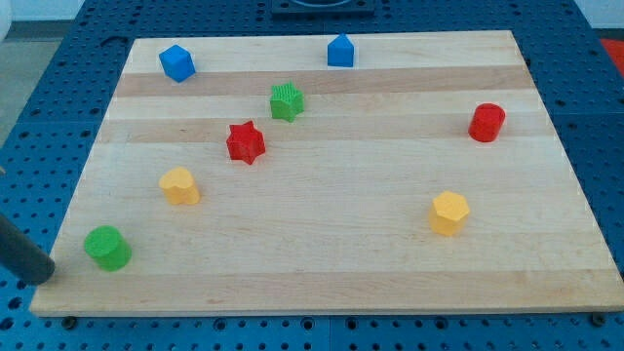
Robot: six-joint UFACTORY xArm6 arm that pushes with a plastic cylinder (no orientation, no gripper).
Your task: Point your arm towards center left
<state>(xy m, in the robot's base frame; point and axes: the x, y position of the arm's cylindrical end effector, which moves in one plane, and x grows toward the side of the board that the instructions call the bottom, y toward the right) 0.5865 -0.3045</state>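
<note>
My dark rod enters from the view's left edge and its tip [44, 276] rests at the board's lower left corner, just left of a green cylinder [107, 248]. A yellow block [179, 185] sits above and right of that. A red star block [246, 142] lies near the centre left. A green star block [287, 101] is above it. A blue block [177, 62] is at the top left and a blue pentagon-like block [340, 51] at the top centre. A red cylinder [487, 123] is at the right. A yellow hexagon block [449, 213] is at the lower right.
The wooden board [322, 273] lies on a blue perforated table [39, 78]. A dark robot base [322, 8] shows at the view's top edge.
</note>
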